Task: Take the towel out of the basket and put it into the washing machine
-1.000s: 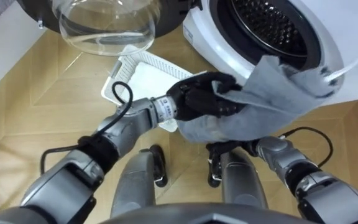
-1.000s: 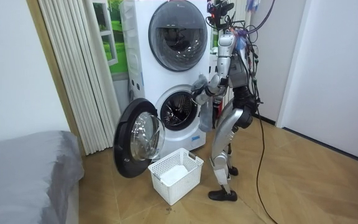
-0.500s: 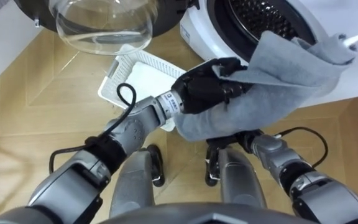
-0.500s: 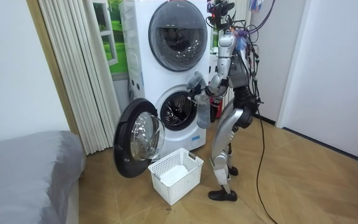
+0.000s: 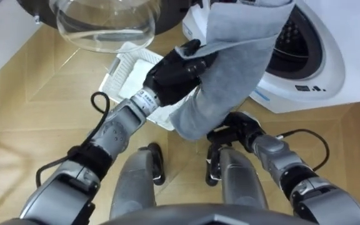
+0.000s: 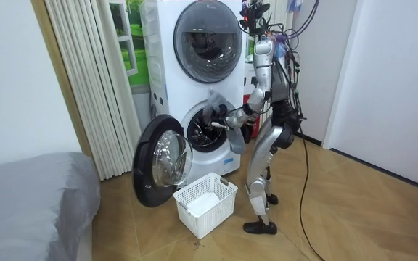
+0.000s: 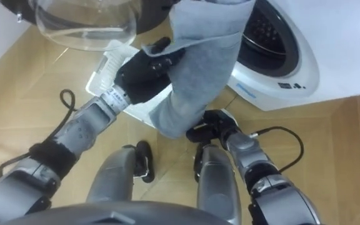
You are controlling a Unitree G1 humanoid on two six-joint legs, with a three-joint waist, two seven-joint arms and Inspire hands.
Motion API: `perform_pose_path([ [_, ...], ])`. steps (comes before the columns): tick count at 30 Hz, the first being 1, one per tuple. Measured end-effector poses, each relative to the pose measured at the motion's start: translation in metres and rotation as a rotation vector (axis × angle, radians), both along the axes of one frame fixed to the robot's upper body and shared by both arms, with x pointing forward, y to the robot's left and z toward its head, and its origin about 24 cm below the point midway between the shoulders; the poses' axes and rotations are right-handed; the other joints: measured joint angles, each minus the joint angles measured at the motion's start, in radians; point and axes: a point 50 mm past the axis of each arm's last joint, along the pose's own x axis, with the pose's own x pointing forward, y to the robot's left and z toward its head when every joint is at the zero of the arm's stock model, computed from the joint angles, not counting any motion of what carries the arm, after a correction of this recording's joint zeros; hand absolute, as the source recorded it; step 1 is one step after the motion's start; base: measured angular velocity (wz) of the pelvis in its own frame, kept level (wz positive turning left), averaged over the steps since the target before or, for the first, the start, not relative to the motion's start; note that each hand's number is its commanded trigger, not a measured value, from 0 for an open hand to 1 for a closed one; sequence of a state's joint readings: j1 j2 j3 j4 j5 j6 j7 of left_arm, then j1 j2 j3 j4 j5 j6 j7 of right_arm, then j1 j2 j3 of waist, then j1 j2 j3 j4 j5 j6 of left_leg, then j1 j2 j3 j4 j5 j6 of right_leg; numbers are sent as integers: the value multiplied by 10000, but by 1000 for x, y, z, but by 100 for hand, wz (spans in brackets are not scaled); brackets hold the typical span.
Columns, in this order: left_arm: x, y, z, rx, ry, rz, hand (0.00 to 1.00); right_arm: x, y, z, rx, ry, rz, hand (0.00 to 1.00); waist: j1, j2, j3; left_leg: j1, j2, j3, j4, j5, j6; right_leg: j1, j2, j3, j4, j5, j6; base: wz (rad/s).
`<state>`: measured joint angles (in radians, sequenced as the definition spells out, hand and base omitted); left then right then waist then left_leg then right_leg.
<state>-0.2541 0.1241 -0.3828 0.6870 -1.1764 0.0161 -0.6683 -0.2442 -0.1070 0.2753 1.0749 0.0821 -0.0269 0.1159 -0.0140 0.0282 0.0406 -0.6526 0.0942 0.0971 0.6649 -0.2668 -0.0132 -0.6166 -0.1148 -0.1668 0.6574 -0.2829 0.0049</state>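
The grey towel point(image 5: 233, 59) hangs from my left hand point(image 5: 170, 78), whose dark fingers are curled round its edge. The cloth's upper part is up at the mouth of the lower washing machine drum point(image 5: 299, 37), and its lower part droops toward my knees. In the room view the towel point(image 6: 216, 110) is at the open drum point(image 6: 203, 129), held out from where I stand upright in front of the machine. My right hand point(image 5: 237, 128) is low, at the towel's hanging end, fingers curled and holding it.
The round glass door point(image 5: 105, 25) stands swung open to my left. A white slatted laundry basket point(image 5: 125, 74) sits on the wooden floor under my left arm. A second machine point(image 6: 207, 40) is stacked above. A grey bed point(image 6: 27, 203) and curtain lie at the room view's left.
My left hand has lifted the towel up and across to the drum's mouth. The right hand has stayed at the cloth's hanging end and curled its fingers.
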Motion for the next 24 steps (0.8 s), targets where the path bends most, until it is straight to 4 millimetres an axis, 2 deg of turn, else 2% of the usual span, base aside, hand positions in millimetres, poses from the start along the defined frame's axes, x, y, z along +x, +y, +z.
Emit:
perform_pose_path([
  [5,-17,32,-32,476,1595,1331,0,-12,-14,-5,-455,234,-245,100,474,123,-72,43,-2,7,-145,15,-25,38,31,-18,-147,21,3,0],
  [8,-34,51,-53,1546,2732,1924,0,-13,-21,-5,-711,238,-330,100,568,127,-74,38,-10,1,-250,32,-54,15,40,-25,-184,24,-3,0],
  [11,-49,63,-65,2720,3333,2118,0,-11,-27,-3,-772,105,-640,100,614,131,-73,16,-13,2,-281,42,-68,-20,39,-16,-184,24,-3,0],
  [14,-51,65,-69,3920,3406,1857,0,-11,-32,-3,-880,121,-832,100,750,142,-66,9,-15,4,-299,44,-68,-20,29,-23,-175,24,-3,0],
  [19,-52,66,-75,6554,3380,1409,0,-16,-32,-6,-1036,311,-880,100,748,148,-67,10,-24,6,-322,44,-67,-16,22,-28,-168,22,-2,0],
  [24,-49,68,-75,7938,3313,1554,0,-18,-36,-6,-1034,270,-1450,100,732,146,-66,-203,-37,63,-170,52,-55,-294,-51,-3,15,5,-20,-1],
])
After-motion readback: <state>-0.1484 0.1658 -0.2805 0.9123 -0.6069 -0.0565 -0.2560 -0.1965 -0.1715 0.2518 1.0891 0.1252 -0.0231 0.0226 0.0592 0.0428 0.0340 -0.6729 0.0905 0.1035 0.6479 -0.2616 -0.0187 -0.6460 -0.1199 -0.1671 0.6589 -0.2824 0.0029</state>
